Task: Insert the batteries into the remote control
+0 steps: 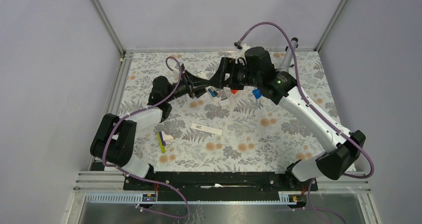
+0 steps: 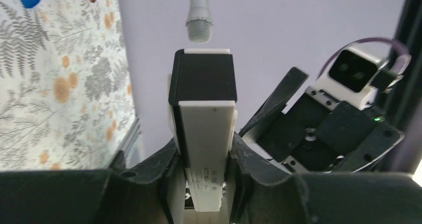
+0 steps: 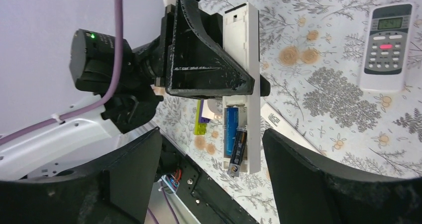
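We see the small blue cylindrical battery (image 3: 230,129) lying flat in the open bay at the back of the white rectangular plastic remote control (image 3: 252,89). The small black cylindrical battery (image 3: 239,152) beside it lies slanted, with its metal end close to the remote's end edge. We judge that the black one is not fully seated.

The left gripper (image 2: 206,149) has its jaws clamped on the remote's long sides and appears to hold it off the floral-patterned surface (image 3: 328,94). The right gripper (image 3: 210,134) faces the bay with its jaws wide apart, holding nothing.

The main risk we see is the slanted battery. Any tilt or jolt of the left arm could make it roll or slide out of the bay and drop to the surface. Pressing it home brings a second risk: a push off-centre could lever the remote round in the left jaws, or spring the blue battery loose.

A second light-grey handset (image 3: 385,45) with a lit display lies on the surface well apart, and it could be mistaken for the target.
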Robot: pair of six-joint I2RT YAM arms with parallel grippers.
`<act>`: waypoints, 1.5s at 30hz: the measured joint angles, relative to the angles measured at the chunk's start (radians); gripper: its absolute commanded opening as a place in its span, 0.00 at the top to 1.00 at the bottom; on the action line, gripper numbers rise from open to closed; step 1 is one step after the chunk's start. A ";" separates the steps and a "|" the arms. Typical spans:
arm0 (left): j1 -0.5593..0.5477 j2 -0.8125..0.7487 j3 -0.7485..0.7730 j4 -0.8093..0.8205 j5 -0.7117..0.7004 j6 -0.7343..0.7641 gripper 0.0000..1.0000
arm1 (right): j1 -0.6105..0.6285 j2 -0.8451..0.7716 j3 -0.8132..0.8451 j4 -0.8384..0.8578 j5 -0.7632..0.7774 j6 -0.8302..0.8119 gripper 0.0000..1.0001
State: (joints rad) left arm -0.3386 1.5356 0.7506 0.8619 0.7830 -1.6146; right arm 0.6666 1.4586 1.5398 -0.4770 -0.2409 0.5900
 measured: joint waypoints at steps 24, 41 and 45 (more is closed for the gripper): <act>0.000 -0.074 -0.026 0.102 -0.153 -0.324 0.96 | 0.000 -0.156 -0.292 0.373 -0.017 0.179 0.17; 0.005 -0.108 -0.028 0.093 -0.187 -0.357 0.96 | -0.006 -0.177 -0.331 0.491 -0.017 0.220 0.50; 0.005 -0.108 -0.029 0.093 -0.187 -0.358 0.96 | -0.006 -0.172 -0.331 0.490 -0.020 0.221 0.51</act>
State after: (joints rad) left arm -0.3340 1.4277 0.7212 0.9550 0.5961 -1.9724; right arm 0.6605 1.2861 1.2091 0.0132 -0.2611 0.8112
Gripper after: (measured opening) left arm 0.290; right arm 0.494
